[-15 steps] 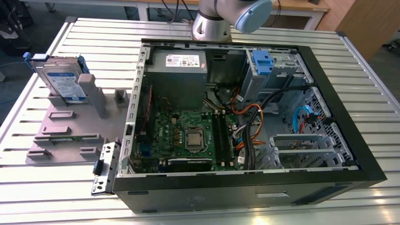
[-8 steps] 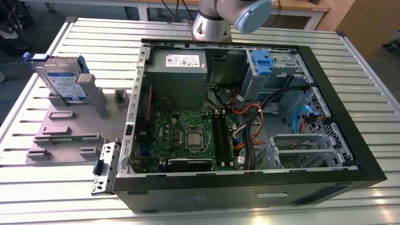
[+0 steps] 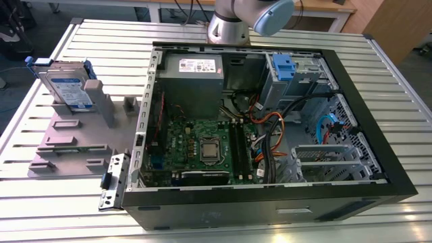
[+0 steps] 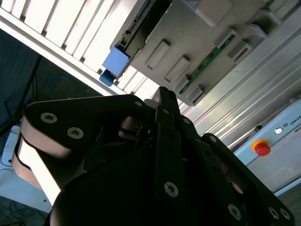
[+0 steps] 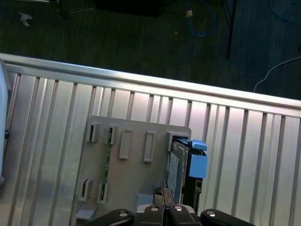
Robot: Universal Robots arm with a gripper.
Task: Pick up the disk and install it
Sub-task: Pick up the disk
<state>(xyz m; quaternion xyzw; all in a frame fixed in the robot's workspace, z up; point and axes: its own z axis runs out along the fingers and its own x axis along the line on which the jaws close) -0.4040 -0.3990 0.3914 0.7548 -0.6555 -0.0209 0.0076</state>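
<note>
1. The disk (image 3: 68,87) stands on edge in a slot at the far corner of a grey rack (image 3: 74,139). The rack sits on the slatted desk (image 3: 388,76), off to the exterior view's left of the open case (image 3: 270,208).
2. The arm (image 3: 233,23) rises at the back of the desk, behind the case. The install bay inside the case is well apart from the disk.
3. In the first wrist view the jaws look down over the rack with their tips pressed together and nothing between them.
4. From there the disk's thin top edge and blue bracket (image 5: 198,162) lie just beside the tips, not under them.
5. The disk's long edge runs away from the jaws, so as I judge it they would close across its thin side once opened and shifted over.
</note>
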